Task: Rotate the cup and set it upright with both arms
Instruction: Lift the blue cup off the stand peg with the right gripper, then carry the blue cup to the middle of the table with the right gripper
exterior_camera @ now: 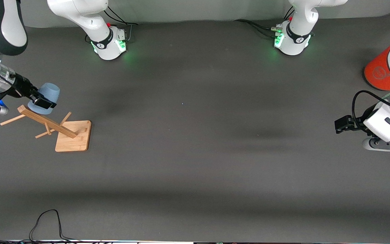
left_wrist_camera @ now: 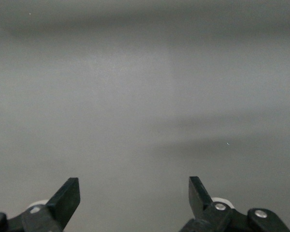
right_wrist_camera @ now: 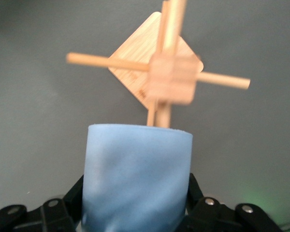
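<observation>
Cup (exterior_camera: 47,96), smooth matte pale-blue, sits clamped in the right gripper (exterior_camera: 41,101) over the wooden peg rack (exterior_camera: 59,130) near the right arm's table edge. Left gripper (left_wrist_camera: 134,198) waits, fingers spread, empty; its wrist view shows that.

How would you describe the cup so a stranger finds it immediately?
Look at the right arm's end of the table, where a wooden peg stand sits. Just above it, the right claw grips a small cup. It is the only pale-blue, handleless thing there.
</observation>
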Robot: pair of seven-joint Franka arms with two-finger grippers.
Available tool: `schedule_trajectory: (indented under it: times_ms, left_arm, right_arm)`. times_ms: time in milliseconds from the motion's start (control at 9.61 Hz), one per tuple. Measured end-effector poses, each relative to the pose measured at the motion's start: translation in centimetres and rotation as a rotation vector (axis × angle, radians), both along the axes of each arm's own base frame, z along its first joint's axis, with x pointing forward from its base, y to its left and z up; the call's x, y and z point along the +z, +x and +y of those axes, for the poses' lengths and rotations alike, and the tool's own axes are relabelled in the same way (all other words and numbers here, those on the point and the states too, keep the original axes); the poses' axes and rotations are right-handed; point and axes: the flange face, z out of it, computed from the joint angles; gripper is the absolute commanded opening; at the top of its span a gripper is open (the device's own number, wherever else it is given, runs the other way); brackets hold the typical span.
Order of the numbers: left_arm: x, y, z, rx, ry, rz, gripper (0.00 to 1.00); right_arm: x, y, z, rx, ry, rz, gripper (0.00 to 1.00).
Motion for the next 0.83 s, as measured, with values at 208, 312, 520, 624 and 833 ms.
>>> schedule_trajectory:
  times_ms: [208, 312, 520, 624, 833]
  left_arm:
    - [0.0, 0.0, 0.0, 0.000, 0.000, 0.000, 1.00]
    - [0.0, 0.0, 0.0, 0.000, 0.000, 0.001, 1.00]
    - [0.0, 0.0, 0.0, 0.000, 0.000, 0.001, 1.00]
    - [0.0, 0.0, 0.0, 0.000, 0.000, 0.001, 1.00]
    - [-0.1, 0.0, 0.0, 0.000, 0.000, 0.001, 1.00]
  right_arm:
    - [2.9, -0.9, 2.9, -0.019, 0.002, 0.017, 0.38]
    - [4.2, -1.5, 4.2, -0.033, 0.001, 0.029, 0.38]
    - [6.3, -2.4, 7.4, -0.082, -0.007, 0.041, 0.38]
    - [6.6, -2.7, 10.0, -0.113, -0.017, 0.044, 0.38]
    - [6.6, -3.4, 17.2, -0.196, -0.040, 0.048, 0.38]
